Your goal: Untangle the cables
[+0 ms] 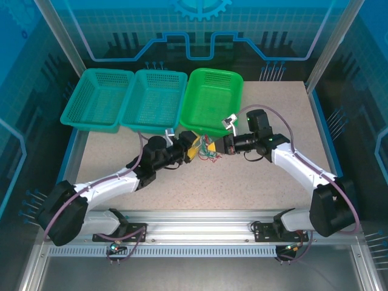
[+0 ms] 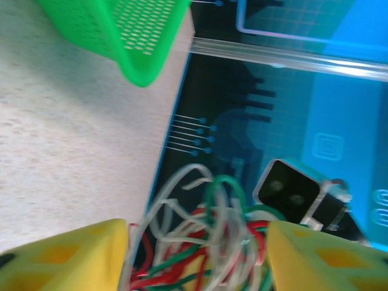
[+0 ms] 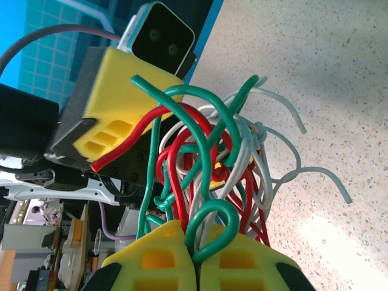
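Observation:
The cables (image 1: 208,155) are a tangled bunch of green, red and whitish wires held well above the table's middle, between the two arms. My right gripper (image 1: 220,147) comes in from the right. In the right wrist view it (image 3: 197,259) is shut on the cables (image 3: 209,176), with a green loop and a red strand pinched between its yellow fingers. My left gripper (image 1: 193,151) meets the bunch from the left. In the left wrist view it (image 2: 197,257) is open, its yellow fingers (image 2: 66,257) wide apart, with the blurred cables (image 2: 206,242) lying between them.
Two teal baskets (image 1: 92,124) (image 1: 145,124) and a bright green basket (image 1: 212,124) stand in a row along the table's far edge. The green basket (image 2: 130,36) is close behind the grippers. The speckled tabletop (image 1: 242,188) stretches in front, framed by metal posts.

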Controlling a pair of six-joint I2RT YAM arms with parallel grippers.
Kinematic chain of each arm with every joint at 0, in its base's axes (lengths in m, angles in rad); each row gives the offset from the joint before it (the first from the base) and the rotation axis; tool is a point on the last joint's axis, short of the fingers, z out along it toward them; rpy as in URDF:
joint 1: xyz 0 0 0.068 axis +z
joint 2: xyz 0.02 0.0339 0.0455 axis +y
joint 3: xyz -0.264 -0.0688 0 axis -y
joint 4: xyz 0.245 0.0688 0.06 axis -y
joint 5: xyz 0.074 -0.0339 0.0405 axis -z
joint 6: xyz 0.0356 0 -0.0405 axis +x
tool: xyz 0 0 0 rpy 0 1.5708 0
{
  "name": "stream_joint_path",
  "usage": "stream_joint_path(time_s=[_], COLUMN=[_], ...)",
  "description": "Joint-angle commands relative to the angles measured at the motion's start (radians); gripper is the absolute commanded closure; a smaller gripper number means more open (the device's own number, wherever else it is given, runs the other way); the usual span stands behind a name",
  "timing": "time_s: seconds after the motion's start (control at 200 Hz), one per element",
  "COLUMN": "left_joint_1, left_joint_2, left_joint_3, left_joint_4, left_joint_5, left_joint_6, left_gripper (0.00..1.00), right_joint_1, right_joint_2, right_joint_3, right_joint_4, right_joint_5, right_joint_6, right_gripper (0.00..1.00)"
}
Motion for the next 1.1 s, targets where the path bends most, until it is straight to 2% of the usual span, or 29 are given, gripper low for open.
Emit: stream_joint_path(time_s=[0.0, 0.155, 0.3, 0.395, 0.49, 0.545, 0.695, 0.81, 0.88, 0.975, 1.095], left_joint_1=[-0.002, -0.002, 0.007, 0.043, 0.095, 0.111, 0.111, 0.073, 0.047, 0.011, -0.013], left_joint_2=[0.01, 0.002, -0.042, -0.109, -0.198, -0.232, -0.217, -0.174, -0.153, -0.13, -0.13], left_joint_3=[0.005, -0.015, -0.013, -0.027, -0.001, 0.034, 0.115, 0.157, 0.176, 0.168, 0.113], left_joint_4=[0.133, 0.198, 0.162, 0.115, -0.025, -0.126, -0.262, -0.304, -0.382, -0.472, -0.525], left_joint_5=[-0.025, -0.078, -0.091, -0.12, -0.118, -0.101, -0.001, 0.047, 0.045, 0.02, -0.029], left_joint_6=[-0.048, -0.06, 0.001, 0.025, 0.086, 0.138, 0.239, 0.313, 0.367, 0.417, 0.415], left_gripper=[0.52, 1.0, 1.0, 1.0, 1.0, 1.0, 1.0, 1.0, 1.0, 1.0, 1.0], right_joint_1=[-0.009, -0.009, -0.027, -0.098, -0.19, -0.207, -0.17, -0.157, -0.144, -0.114, -0.031], right_joint_2=[-0.027, -0.032, -0.021, -0.033, -0.039, -0.035, 0.01, 0.007, -0.032, -0.077, -0.084], right_joint_3=[0.012, -0.008, -0.02, -0.086, -0.145, -0.16, -0.15, -0.151, -0.156, -0.148, -0.118], right_joint_4=[0.04, -0.034, -0.179, -0.221, -0.251, -0.277, -0.344, -0.351, -0.341, -0.334, -0.301], right_joint_5=[-0.018, 0.025, 0.099, 0.19, 0.276, 0.326, 0.383, 0.355, 0.365, 0.387, 0.398], right_joint_6=[0.032, -0.006, -0.083, -0.075, -0.056, -0.082, -0.161, -0.186, -0.198, -0.214, -0.188], right_gripper=[1.0, 1.0, 1.0, 0.97, 0.92, 0.9, 0.9, 0.69, 0.6, 0.54, 0.52])
